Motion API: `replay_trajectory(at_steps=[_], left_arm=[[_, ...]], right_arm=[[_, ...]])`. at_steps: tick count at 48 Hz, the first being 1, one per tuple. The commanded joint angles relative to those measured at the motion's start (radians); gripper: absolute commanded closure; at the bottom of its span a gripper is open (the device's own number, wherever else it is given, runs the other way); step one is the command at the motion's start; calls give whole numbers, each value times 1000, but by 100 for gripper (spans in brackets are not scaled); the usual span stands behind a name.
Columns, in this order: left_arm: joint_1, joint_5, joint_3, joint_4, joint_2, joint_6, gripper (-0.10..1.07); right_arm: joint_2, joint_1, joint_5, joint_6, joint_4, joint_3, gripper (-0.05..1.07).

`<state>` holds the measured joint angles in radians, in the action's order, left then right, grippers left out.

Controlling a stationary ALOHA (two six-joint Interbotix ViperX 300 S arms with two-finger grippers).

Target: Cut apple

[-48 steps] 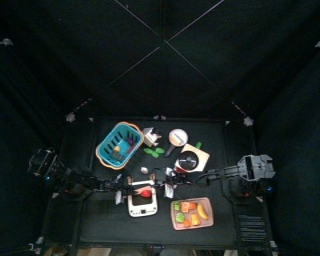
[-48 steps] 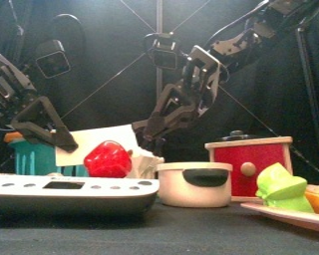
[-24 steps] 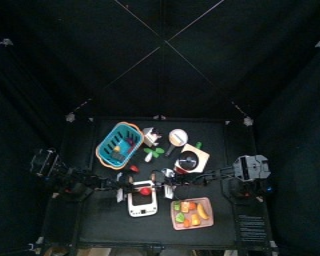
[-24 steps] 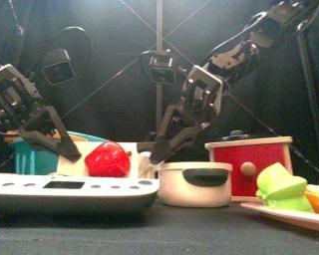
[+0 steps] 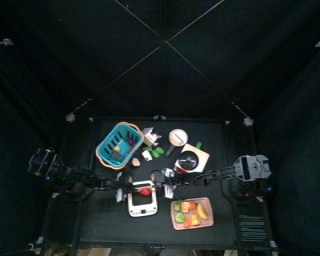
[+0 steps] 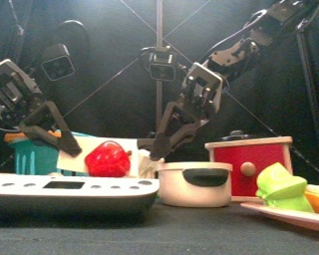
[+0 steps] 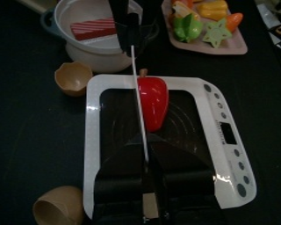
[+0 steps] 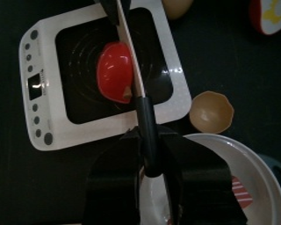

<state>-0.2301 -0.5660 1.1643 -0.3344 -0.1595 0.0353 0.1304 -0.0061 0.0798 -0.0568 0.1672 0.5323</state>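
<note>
Two black grippers are seen lowered over a white rectangular board with a black centre [image 7: 220,132], which lies on the black counter [image 5: 109,215] toward its front. The small red apple is placed on the dark middle of that board, and in the front view it is seen between the two arms. The jaws of the left gripper [image 7: 143,163] are pressed together on a thin metal blade [image 7: 136,79], which is seen edge-on and runs out across the apple; whether it touches the fruit cannot be told. The jaws of the right gripper [image 8: 143,145] are clamped on a black-handled knife [image 8: 133,88], whose pale blade is laid over the apple's side, apparently touching it. In the top view the left arm is seen coming in from the left and the right arm from the right, both meeting at the board. A white round pot with a dark handle [image 6: 193,184] is set just beside the board, and a red box with a pale top [image 6: 249,164] is seen next to it. A tray of orange, yellow and green toy foods [image 5: 192,212] is placed near the board at the counter's front. Two small tan cups [image 7: 73,77] are found beside the board, and a teal basket [image 5: 119,143] is set farther back on the left.
</note>
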Motion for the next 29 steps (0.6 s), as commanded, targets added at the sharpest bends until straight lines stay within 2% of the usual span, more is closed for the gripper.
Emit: replay_trajectory(at_steps=[1,15,29], left_arm=[[18,-11,-32,32,-54,3,61],[92,-9,-12,109,-144,5,61],[126,-9,-3,130,-158,5,61]], right_arm=[[-54,-11,3,0,-14,-55,62],[-67,-23,20,-2,-67,-92,62],[-67,-41,25,-2,-74,-103,62]])
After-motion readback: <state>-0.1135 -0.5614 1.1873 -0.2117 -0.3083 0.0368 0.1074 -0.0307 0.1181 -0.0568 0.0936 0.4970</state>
